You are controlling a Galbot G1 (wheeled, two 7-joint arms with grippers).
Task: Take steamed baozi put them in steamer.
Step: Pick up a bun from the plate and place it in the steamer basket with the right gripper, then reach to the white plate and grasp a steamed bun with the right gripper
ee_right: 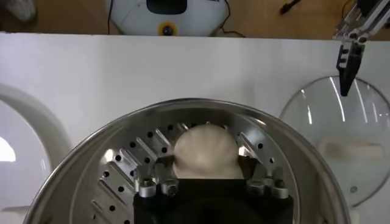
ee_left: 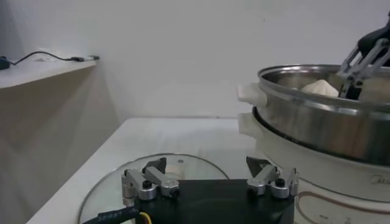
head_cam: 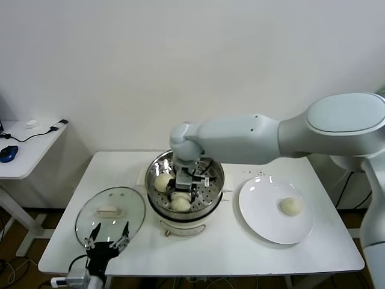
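The steamer (head_cam: pixel 213 169) stands mid-table on its white base. Two baozi lie on its perforated tray, one at the left (head_cam: pixel 162 181) and one at the front (head_cam: pixel 180 204). My right gripper (head_cam: pixel 190 178) reaches down into the steamer. In the right wrist view the right gripper (ee_right: pixel 204 163) has its fingers open around the front baozi (ee_right: pixel 204 146), low over the tray (ee_right: pixel 122 173). A third baozi (head_cam: pixel 290 206) lies on the white plate (head_cam: pixel 264 220). My left gripper (head_cam: pixel 107 232) is open and empty at the front left.
The glass lid (head_cam: pixel 111 205) with its white handle lies flat left of the steamer, just beyond my left gripper (ee_left: pixel 207 163). The steamer wall (ee_left: pixel 317 119) rises close beside it. A side table with a mouse and cable stands far left.
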